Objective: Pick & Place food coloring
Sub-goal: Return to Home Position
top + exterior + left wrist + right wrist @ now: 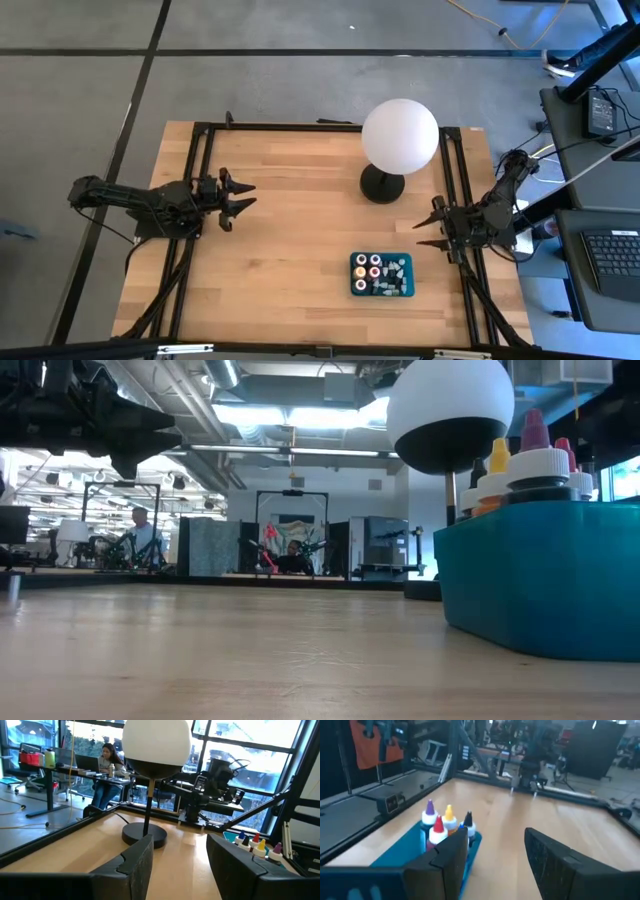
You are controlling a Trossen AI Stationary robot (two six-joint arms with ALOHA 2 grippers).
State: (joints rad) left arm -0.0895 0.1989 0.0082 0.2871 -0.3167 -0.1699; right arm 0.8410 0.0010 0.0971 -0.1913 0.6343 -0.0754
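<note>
The food coloring bottles point(381, 274) stand upright in the teal tray point(353, 275) near the table's right near part; their caps show in the low view point(528, 460), in the right wrist view point(442, 823) and far off in the left wrist view point(255, 845). My left gripper point(246, 194) hovers open over the table's left side, pointing right. My right gripper point(424, 227) is open by the table's right edge, above and to the right of the tray, pointing left. Neither gripper touches anything.
A white globe lamp point(399, 137) on a black base point(382, 184) stands in the table's far right part, between the grippers and beyond the tray. Black frame rails point(196, 150) run along the table's edges. Bare wood point(300, 240) lies between the left gripper and the tray. A person point(106, 765) sits beyond the table.
</note>
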